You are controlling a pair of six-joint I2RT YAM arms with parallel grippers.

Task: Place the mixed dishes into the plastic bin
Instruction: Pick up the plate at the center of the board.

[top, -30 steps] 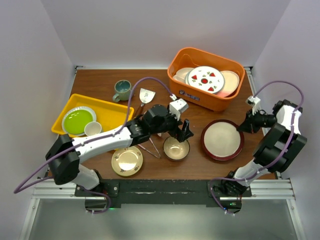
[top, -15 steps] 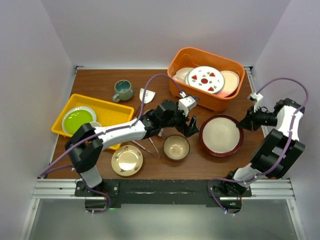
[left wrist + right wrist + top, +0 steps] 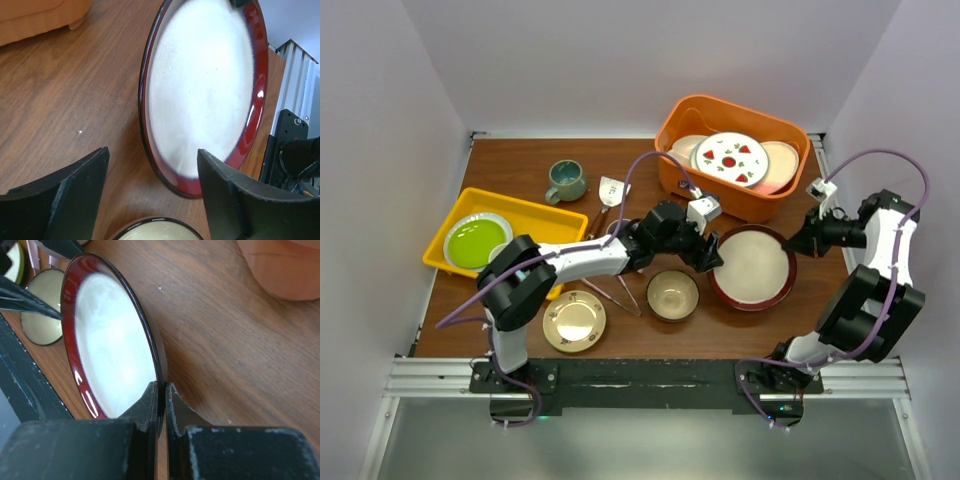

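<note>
The right end effector [image 3: 798, 243] is pinched narrow on the right rim of the brown-rimmed plate [image 3: 752, 265], at centre right of the top view. The right wrist view shows its two fingers [image 3: 150, 400] pressed against either face of that rim, with the gripped edge raised over a shadow on the wood. The left end effector [image 3: 710, 258] stands wide at the plate's left rim. In the left wrist view that rim lies between the spread fingers [image 3: 75, 185], holding nothing. Whether the finger at lower right of that view touches the plate is hard to tell. The plastic bin [image 3: 740, 205] sits at upper right of the bench [image 3: 520, 160], apart from the plate, with the strawberry-print plate [image 3: 732, 157] lying on other dishes inside. Just below the left end effector sits the bronze bowl [image 3: 673, 295]. The teal mug [image 3: 565, 180] stands at upper left, and the lime-green plate [image 3: 475, 241] lies in the yellow tray [image 3: 520, 207] at left.
</note>
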